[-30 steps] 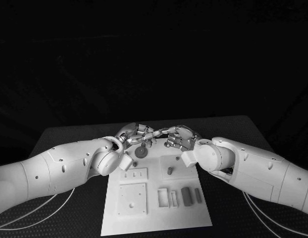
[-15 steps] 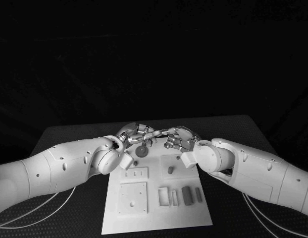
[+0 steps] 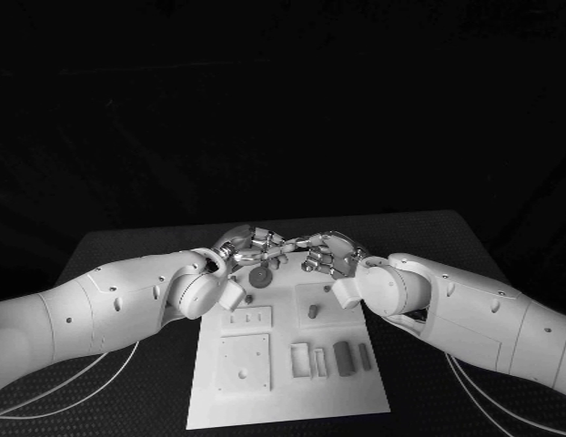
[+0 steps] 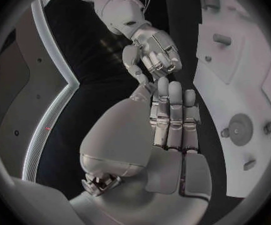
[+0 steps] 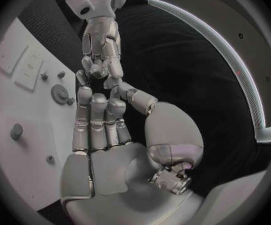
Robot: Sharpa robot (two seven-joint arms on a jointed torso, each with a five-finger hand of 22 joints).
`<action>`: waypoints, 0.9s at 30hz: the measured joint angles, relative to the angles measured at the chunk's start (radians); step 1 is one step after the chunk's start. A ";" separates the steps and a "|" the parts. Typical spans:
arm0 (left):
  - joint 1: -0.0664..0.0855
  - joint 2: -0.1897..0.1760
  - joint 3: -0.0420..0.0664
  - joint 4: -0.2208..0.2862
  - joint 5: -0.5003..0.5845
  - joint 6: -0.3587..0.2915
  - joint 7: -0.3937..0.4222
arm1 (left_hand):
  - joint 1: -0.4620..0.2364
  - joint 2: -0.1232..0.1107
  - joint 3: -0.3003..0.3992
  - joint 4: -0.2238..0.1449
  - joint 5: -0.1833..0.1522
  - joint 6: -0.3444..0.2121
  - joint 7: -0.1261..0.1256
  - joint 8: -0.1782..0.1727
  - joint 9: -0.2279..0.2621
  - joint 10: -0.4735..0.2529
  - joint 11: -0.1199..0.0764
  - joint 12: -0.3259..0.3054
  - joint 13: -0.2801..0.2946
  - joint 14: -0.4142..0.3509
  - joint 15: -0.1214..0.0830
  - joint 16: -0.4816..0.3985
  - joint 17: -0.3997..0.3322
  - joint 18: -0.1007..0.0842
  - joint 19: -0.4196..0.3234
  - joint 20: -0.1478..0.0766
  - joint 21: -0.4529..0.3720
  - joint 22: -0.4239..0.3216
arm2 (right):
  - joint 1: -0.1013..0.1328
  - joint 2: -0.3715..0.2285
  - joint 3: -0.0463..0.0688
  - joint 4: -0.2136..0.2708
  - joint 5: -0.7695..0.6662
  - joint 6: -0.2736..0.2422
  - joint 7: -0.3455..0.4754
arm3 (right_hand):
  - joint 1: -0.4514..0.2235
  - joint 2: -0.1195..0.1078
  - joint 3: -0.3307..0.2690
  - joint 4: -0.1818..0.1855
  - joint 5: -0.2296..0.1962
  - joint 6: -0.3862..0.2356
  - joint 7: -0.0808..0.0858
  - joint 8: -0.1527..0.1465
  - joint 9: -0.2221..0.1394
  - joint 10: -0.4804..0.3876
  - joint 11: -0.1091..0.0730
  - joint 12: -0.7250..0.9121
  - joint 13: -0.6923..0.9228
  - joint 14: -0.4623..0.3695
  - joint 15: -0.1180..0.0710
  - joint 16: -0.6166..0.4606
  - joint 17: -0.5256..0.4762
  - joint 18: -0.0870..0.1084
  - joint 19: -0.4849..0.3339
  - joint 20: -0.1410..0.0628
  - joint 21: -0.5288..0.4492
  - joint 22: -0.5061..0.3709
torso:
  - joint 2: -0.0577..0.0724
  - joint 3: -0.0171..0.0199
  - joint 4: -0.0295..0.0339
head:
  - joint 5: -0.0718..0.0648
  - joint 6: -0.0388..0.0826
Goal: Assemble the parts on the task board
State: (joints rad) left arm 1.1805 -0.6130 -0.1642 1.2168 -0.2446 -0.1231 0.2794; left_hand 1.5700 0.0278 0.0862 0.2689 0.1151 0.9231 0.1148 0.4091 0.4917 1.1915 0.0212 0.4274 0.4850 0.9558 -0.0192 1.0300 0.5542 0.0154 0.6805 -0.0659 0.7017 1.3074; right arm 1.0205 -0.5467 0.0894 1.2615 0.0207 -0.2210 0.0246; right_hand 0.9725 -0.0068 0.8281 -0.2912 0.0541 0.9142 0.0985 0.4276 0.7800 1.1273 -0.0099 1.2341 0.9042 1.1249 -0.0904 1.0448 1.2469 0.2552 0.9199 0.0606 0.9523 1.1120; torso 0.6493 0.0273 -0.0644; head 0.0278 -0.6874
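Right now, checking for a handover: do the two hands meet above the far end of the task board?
Yes: the left hand and right hand meet fingertip to fingertip over the task board.

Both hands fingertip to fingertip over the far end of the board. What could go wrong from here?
1. The left hand and right hand meet at the fingertips above the white task board; any further closing could make them collide.
2. Whether a part sits between the touching fingers cannot be told; if one does, it could drop during a handover.
3. The round disc and the upright peg stand just below; a descending hand might knock them.
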 measured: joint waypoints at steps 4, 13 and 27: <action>0.000 0.001 0.000 -0.001 0.009 0.001 0.000 | 0.011 0.011 0.018 0.003 0.000 0.010 0.001 0.007 0.000 0.019 -0.007 0.000 0.000 0.000 0.000 0.004 0.000 0.000 0.000 0.000 0.003 0.000 | 0.000 0.000 0.000 0.000 -0.001 0.003 -0.002 | 0.000 0.000 0.000 0.000 0.000 0.000 0.000 0.000 0.000 0.000 0.000 0.000 0.000 0.002 -0.002 0.000 0.000 0.000 0.000 0.000 0.000 0.000 | 0.000 -0.0001 0.0000 | 0.000 -0.001; -0.001 0.002 0.000 -0.001 0.043 0.002 -0.002 | 0.018 0.001 0.029 0.013 0.118 0.017 0.008 0.007 0.000 0.055 -0.016 -0.006 0.000 0.004 -0.004 0.012 0.001 0.000 0.000 0.000 0.013 0.000 | 0.001 0.000 0.001 -0.004 -0.015 0.014 -0.009 | -0.002 -0.002 0.000 0.000 0.000 0.000 0.000 0.000 0.013 0.000 0.000 0.000 0.000 0.003 -0.002 0.000 -0.001 0.000 0.000 0.000 0.000 -0.001 | 0.000 -0.0005 0.0000 | -0.001 -0.003; -0.001 0.003 -0.001 0.004 0.107 0.013 -0.024 | -0.057 -0.010 0.035 -0.004 0.287 0.029 0.019 0.011 0.000 0.076 -0.028 0.003 0.031 0.004 -0.004 0.025 0.004 0.000 -0.018 0.003 0.022 0.001 | 0.001 0.000 0.001 -0.005 -0.028 0.015 -0.012 | -0.006 -0.007 0.005 0.000 0.000 0.000 0.000 -0.001 0.028 0.000 0.000 0.000 -0.001 0.000 -0.004 0.000 -0.001 0.000 0.000 0.000 0.000 -0.002 | 0.001 -0.0009 0.0000 | 0.000 -0.004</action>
State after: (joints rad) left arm 1.1796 -0.6100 -0.1649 1.2211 -0.1373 -0.1103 0.2549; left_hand 1.5127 0.0181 0.1216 0.2649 0.4020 0.9517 0.1338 0.4205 0.4915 1.2678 -0.0064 0.4303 0.5157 0.9596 -0.0231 1.0553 0.5584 0.0152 0.6624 -0.0627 0.7240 1.3079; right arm 1.0213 -0.5463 0.0908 1.2562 -0.0068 -0.2062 0.0125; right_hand 0.9661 -0.0134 0.8336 -0.2911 0.0540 0.9142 0.0985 0.4266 0.8076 1.1272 -0.0100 1.2341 0.9035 1.1251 -0.0942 1.0448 1.2459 0.2553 0.9198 0.0607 0.9523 1.1101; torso 0.6499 0.0265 -0.0644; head 0.0275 -0.6918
